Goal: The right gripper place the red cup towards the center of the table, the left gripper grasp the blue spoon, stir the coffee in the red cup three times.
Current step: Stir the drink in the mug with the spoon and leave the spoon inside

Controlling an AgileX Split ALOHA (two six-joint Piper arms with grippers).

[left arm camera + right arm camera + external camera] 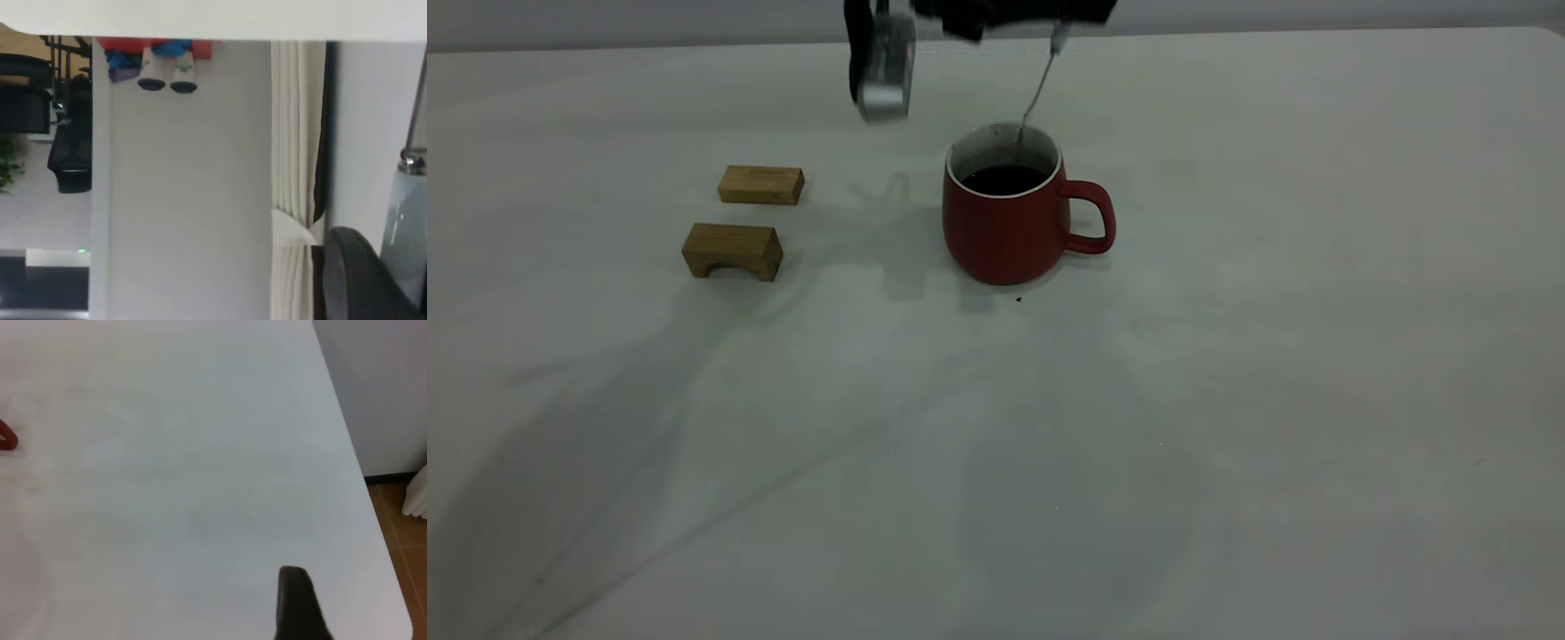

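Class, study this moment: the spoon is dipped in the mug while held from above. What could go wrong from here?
1. The blue spoon hangs tilted near the back rim of the red cup; a wide stir by the left gripper could nudge or tip the cup.
2. The coffee could splash onto the table.

matt dark-red cup [1005, 227] with smooth white inside, thin shiny metal spoon [1036, 93] neck with glossy pale handle, two plain wood blocks [734, 250], matt off-white table [1227, 400], brushed silver camera housing on the black left gripper [969, 62].
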